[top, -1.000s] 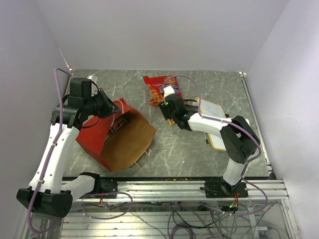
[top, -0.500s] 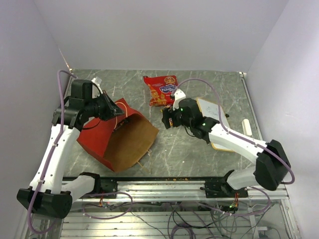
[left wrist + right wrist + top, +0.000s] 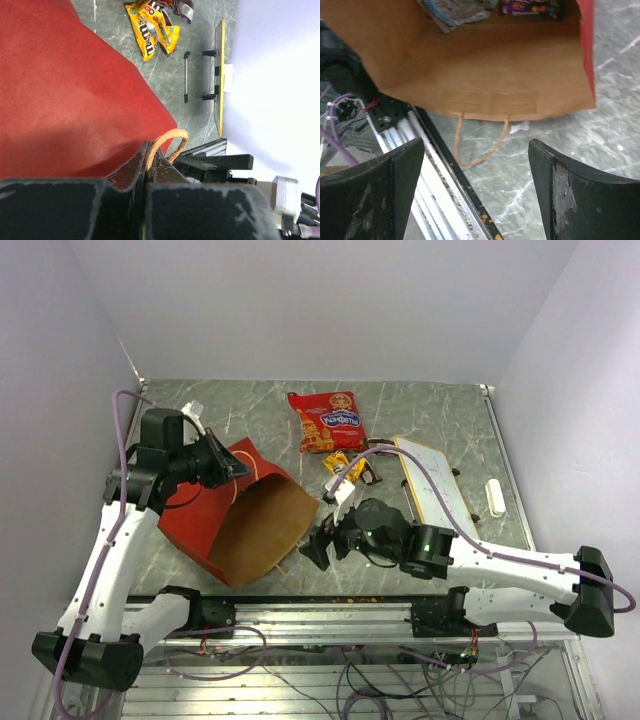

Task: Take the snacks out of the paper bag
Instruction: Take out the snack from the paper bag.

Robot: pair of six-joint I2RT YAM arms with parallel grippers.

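The left arm (image 3: pixel 100 560) rises from its base, elbow high. The left gripper (image 3: pixel 232 463) has its jaws pinched tight on the bag (image 3: pixel 190 525) handle. The right arm (image 3: pixel 500 560) stretches low and leftward, and the right gripper (image 3: pixel 318 544) holds its jaws spread wide.

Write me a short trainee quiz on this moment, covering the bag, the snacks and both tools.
1. True or false: the left tool is shut on the rim of the paper bag.
2. Pick one: where is the large red packet? A inside the bag; B on the table, beyond the bag; C under the bag.
3. Fill in: the right tool faces the bag's mouth with its jaws ____.
Key: 1 false; 2 B; 3 open.
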